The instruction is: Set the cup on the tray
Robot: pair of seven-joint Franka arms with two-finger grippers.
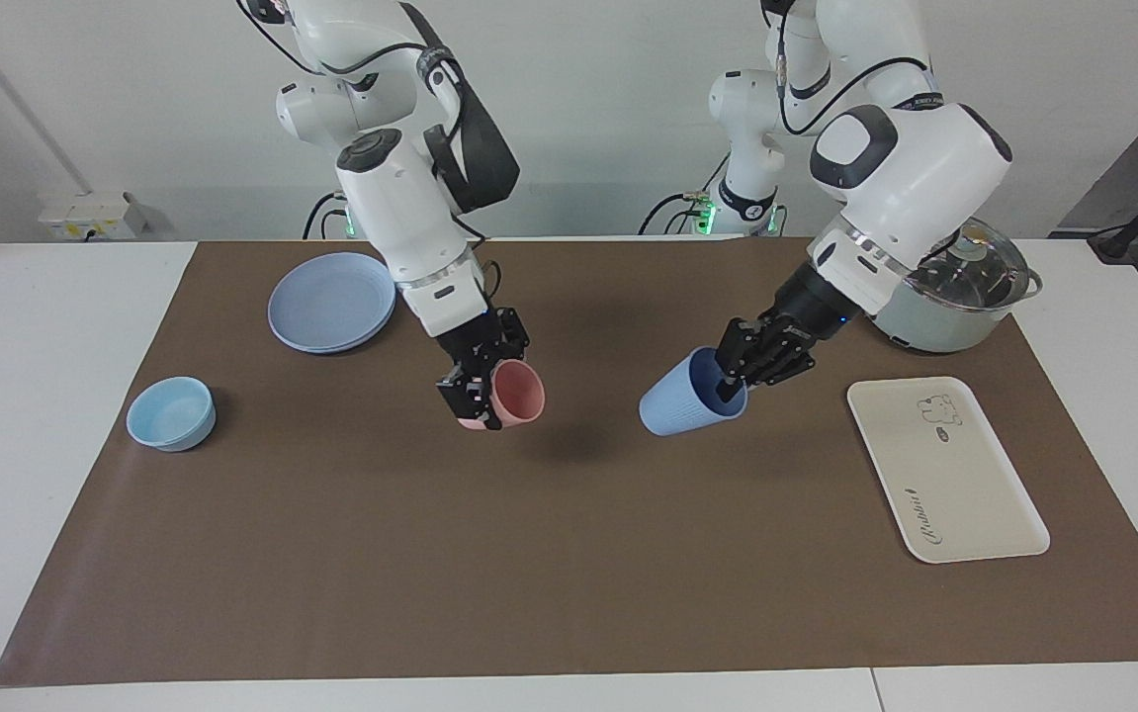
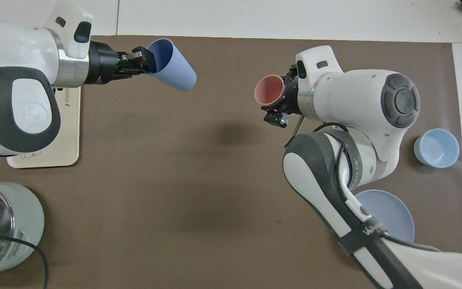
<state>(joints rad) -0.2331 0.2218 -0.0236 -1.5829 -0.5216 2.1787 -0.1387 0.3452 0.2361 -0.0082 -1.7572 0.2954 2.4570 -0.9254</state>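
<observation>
My left gripper [image 1: 730, 381] [image 2: 146, 60] is shut on the rim of the periwinkle-blue cup [image 1: 682, 407] [image 2: 176, 70]. It holds the cup tilted in the air over the brown mat, a short way from the tray toward the table's middle. The cream-white tray [image 1: 964, 494] [image 2: 68, 132] lies flat on the mat at the left arm's end, partly covered by the left arm in the overhead view. My right gripper [image 1: 478, 396] [image 2: 283, 98] is shut on a salmon-pink tumbler [image 1: 517, 393] [image 2: 269, 90], held on its side above the middle of the mat.
A lidded pot [image 1: 934, 297] [image 2: 2, 216] stands nearer to the robots than the tray. A round blue plate [image 1: 331, 302] [image 2: 391, 216] and a light-blue bowl [image 1: 170, 413] [image 2: 436, 147] sit toward the right arm's end.
</observation>
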